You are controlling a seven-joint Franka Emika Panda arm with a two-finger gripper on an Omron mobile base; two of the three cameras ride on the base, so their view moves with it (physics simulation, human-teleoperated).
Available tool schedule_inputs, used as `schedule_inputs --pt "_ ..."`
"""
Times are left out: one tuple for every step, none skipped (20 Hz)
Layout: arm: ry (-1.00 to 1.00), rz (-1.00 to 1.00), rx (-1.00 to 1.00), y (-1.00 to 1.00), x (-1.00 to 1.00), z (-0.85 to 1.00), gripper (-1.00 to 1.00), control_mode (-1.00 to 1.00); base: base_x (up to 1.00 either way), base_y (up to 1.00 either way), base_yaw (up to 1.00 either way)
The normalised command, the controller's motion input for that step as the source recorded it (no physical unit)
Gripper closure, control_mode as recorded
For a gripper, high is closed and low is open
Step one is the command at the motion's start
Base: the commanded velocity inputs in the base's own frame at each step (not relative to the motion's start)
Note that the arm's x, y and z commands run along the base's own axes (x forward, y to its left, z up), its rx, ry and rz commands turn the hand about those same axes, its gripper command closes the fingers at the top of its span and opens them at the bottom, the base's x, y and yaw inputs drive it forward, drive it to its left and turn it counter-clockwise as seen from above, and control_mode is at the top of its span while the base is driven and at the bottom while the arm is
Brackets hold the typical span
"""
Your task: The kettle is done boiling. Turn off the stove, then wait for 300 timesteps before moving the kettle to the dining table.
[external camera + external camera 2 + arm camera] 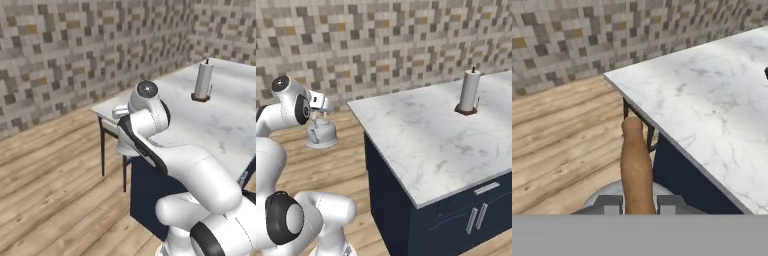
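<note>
The dining table (426, 135) spreads its marble top to the right. The arm is folded high, beyond the table's left edge. Its gripper (320, 111) is clamped on the arched brown handle of the kettle (321, 134), which hangs over the wooden floor (45, 185). A paper-towel roll (469, 92) stands near the table's far edge.

Both base cams face the dining table (421, 135) (opposite sides); hand cam close above kettle (636, 170).

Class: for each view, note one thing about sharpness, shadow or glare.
Left base view: flat, even light, paper-towel roll soft-edged. Right base view: table top without glare, kettle slightly blurry. Hand view: brown kettle handle close and smooth, wall tiles blocky.
</note>
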Motion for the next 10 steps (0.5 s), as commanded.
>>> schedule_inputs --pt "0.00 0.00 0.00 0.00 0.00 0.00 1.00 1.00 0.61 0.78 -0.35" --pt "0.00 0.00 0.00 0.00 0.00 0.00 1.00 1.00 0.62 0.81 -0.36" --pt "0.00 0.00 0.00 0.00 0.00 0.00 1.00 1.00 0.62 0.85 -0.36" --pt "0.00 0.00 0.00 0.00 0.00 0.00 1.00 1.00 0.59 0.84 -0.35" --pt "0.00 0.00 0.00 0.00 0.00 0.00 1.00 1.00 0.55 0.78 -0.34" --pt "0.00 0.00 0.00 0.00 0.00 0.00 1.00 1.00 0.55 0.81 -0.34" --pt "0.00 0.00 0.00 0.00 0.00 0.00 1.00 1.00 0.56 0.83 -0.35" --pt "0.00 0.00 0.00 0.00 0.00 0.00 1.00 1.00 0.56 0.85 -0.35" --pt "0.00 0.00 0.00 0.00 0.00 0.00 1.00 1.00 0.55 0.82 -0.35" --pt "0.00 0.00 0.00 0.00 0.00 0.00 1.00 1.00 0.52 0.77 -0.34"
